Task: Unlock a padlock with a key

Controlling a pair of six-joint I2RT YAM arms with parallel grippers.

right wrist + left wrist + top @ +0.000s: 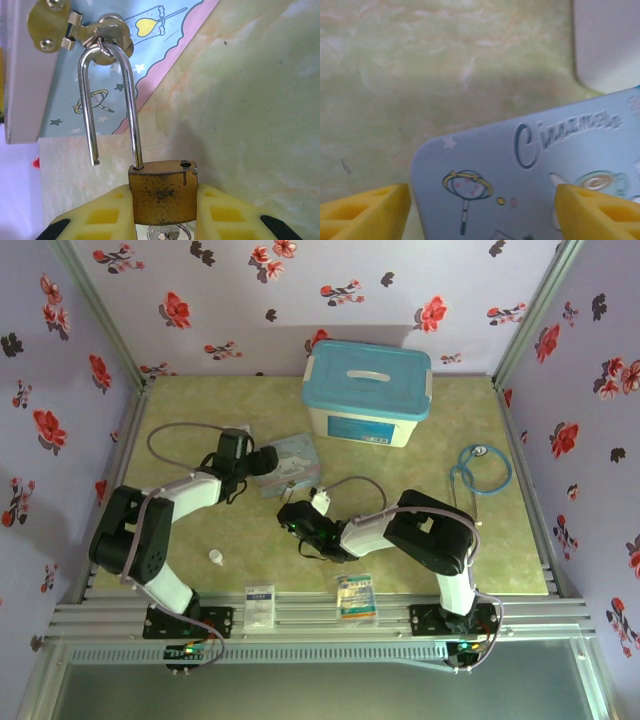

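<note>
Hanging from the hasp [70,27] of the tin [150,50], the padlock [161,192] is shown by the right wrist view, shackle sprung, pinched by the right claw [163,200], with the key [162,233] in its base. The left claw [482,196] is spread above the tin.

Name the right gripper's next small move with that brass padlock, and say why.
Probably work the padlock so the free end of the shackle slides out through the hasp ring on the tin. The right gripper is shut on the brass body. One shackle leg stands clear of it, so the lock looks open, but the shackle hangs through the ring.
</note>
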